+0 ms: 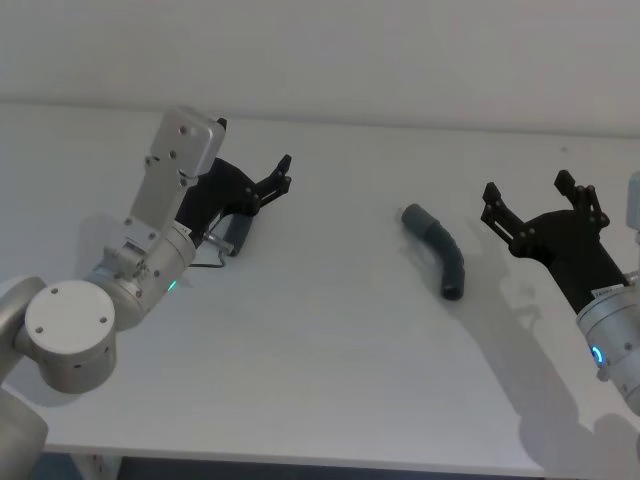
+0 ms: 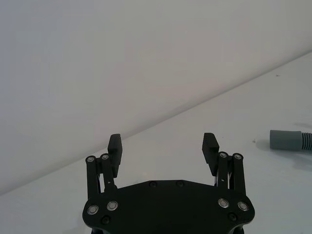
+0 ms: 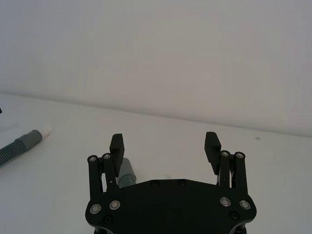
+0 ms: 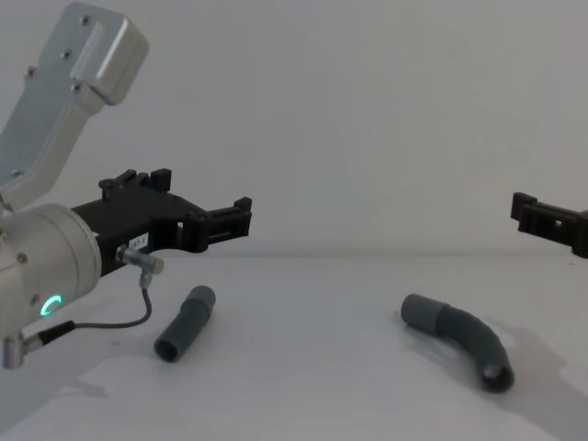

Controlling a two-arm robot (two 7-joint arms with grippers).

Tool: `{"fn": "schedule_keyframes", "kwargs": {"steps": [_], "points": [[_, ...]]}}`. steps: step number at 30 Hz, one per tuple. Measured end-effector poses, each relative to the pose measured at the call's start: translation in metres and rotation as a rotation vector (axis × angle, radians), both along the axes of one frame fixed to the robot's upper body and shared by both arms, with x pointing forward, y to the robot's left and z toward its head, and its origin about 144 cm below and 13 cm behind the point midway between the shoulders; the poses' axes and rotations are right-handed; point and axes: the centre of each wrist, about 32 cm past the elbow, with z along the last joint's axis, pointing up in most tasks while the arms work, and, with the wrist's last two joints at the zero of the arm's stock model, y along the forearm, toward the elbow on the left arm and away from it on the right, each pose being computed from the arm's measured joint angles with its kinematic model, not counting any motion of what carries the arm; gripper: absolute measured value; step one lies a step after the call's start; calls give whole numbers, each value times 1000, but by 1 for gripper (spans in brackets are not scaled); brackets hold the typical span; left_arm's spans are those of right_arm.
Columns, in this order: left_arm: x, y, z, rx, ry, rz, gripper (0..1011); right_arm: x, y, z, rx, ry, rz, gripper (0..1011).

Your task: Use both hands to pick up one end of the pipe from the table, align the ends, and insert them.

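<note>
The curved ribbed hose (image 1: 436,248) lies right of centre on the white table (image 1: 320,380), its wide collar (image 4: 423,314) pointing to the far left. The short tube (image 4: 186,322) lies on the left, mostly hidden under my left arm in the head view. Its white tip (image 3: 46,130) shows in the right wrist view. My left gripper (image 1: 275,182) hangs open over the short tube, with nothing between its fingers (image 2: 163,146). To the right of the hose, my right gripper (image 1: 530,195) is open and empty, with the hose's collar (image 3: 127,170) just behind one finger.
A thin cable loop (image 4: 138,312) hangs from my left wrist close to the short tube. The table's front edge (image 1: 330,465) runs along the near side, and a pale wall (image 4: 367,110) rises behind the table.
</note>
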Motion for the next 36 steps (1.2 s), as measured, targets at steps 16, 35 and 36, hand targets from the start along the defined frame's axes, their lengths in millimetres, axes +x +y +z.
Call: {"fn": "schedule_keyframes", "kwargs": {"steps": [16, 35, 36], "points": [[0, 0, 0, 0, 1, 0, 1000, 0, 0, 0, 0, 1, 0, 1002], [0, 0, 0, 0, 0, 0, 1000, 0, 0, 0, 0, 1, 1, 1002], [0, 0, 0, 0, 0, 0, 1000, 0, 0, 0, 0, 1, 0, 1002]]}}
